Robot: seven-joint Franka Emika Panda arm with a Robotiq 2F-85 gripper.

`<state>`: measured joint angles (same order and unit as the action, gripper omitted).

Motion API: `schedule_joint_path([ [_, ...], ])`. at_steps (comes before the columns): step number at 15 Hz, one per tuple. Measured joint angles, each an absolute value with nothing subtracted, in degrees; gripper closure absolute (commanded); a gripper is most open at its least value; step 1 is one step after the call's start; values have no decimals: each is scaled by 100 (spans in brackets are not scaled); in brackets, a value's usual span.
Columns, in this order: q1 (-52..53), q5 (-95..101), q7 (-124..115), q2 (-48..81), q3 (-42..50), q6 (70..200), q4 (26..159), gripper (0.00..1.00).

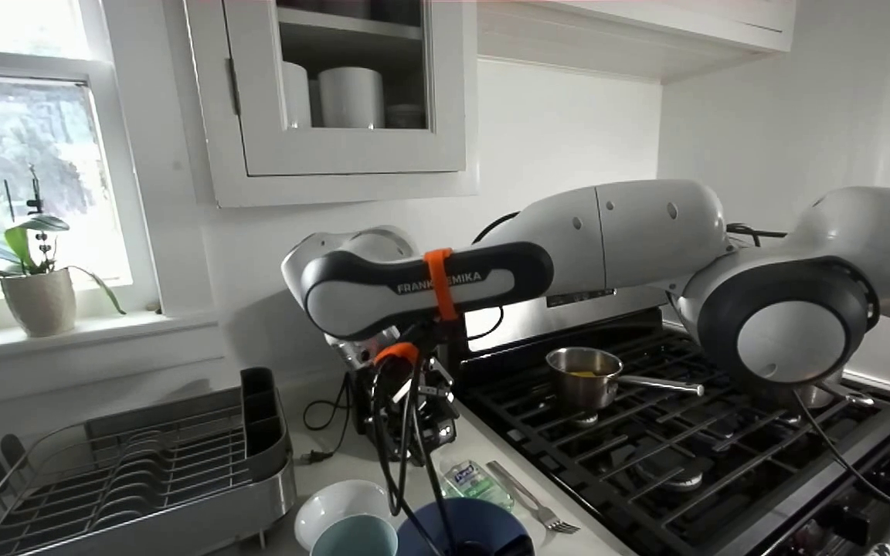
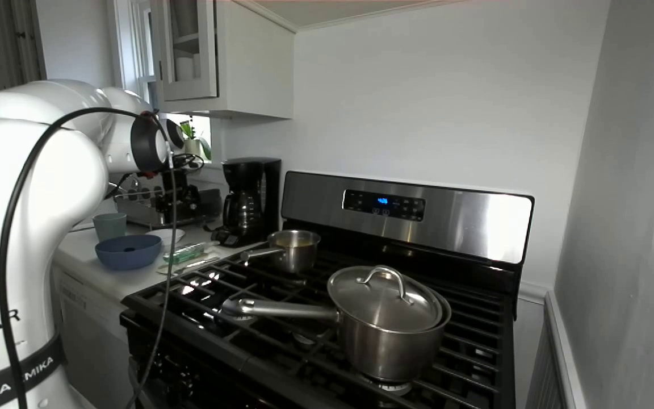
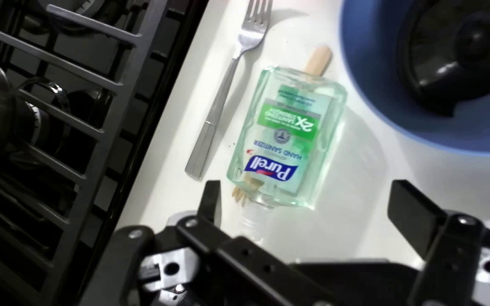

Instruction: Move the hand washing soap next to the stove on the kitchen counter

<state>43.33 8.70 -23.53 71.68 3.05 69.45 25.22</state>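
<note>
Reads "Purell", "HAND SANITIZER" and "2X SANITIZING STRENGTH" upside down on the bottle [image 3: 287,138], middle of the wrist view. Shows "FRANK" and "EMIKA" on the robot arm [image 1: 630,239], center of an exterior view. Shows "DAR" on the arm base [image 2: 29,295], "ANKA" and "MIKA" on its black band [image 2: 40,369], lower left of an exterior view. Glows in blurred blue digits on the stove display [image 2: 384,204], mid-frame.

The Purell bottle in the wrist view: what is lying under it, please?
Probably a wooden fork: a handle end sticks out past the base of the bottle, tines near the cap. The label covers the middle, so whether they join cannot be seen.
</note>
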Motion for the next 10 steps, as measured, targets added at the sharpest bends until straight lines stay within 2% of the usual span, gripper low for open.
schedule_joint_path([
  [10, 4724, 827, -2132, 6831, 87, 7480, 2524, 0],
])
